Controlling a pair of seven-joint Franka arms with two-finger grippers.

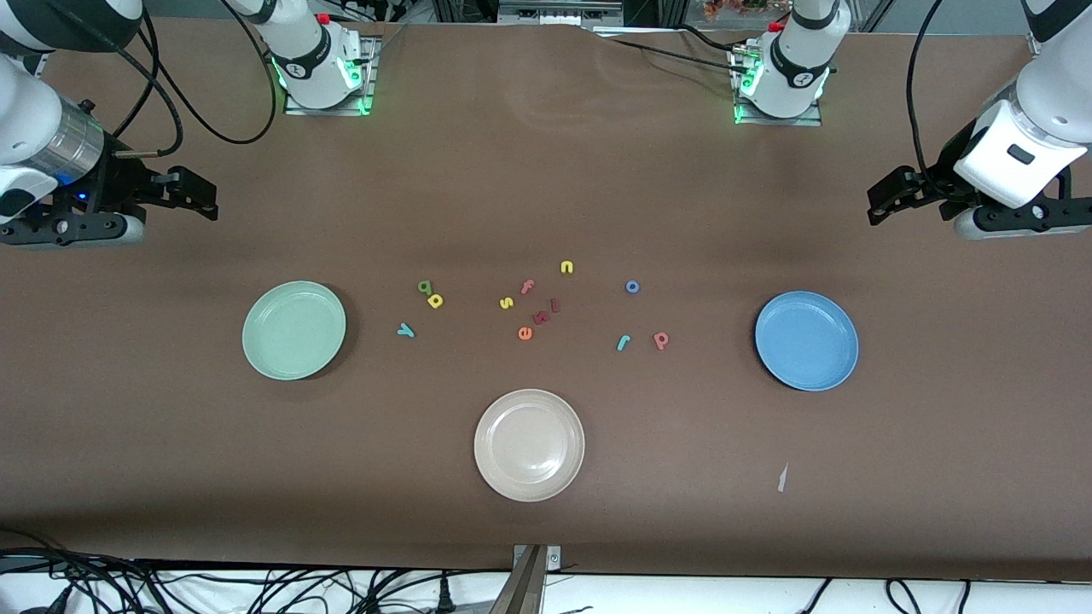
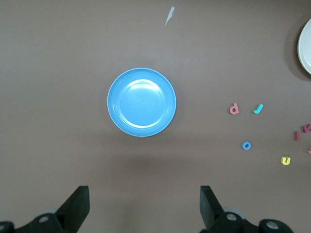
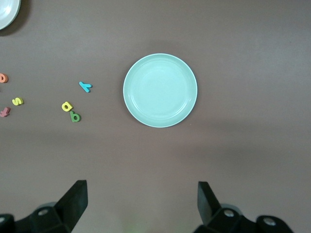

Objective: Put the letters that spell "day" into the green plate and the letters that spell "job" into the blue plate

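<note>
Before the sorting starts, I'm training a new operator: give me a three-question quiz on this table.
1. True or false: the green plate already holds a letter.
2. Which letter lies nearest the blue plate? A) pink one B) blue o C) teal y
3. Fill in: both the left gripper and the right gripper are ____.

Key: 1 false; 2 A; 3 open.
</note>
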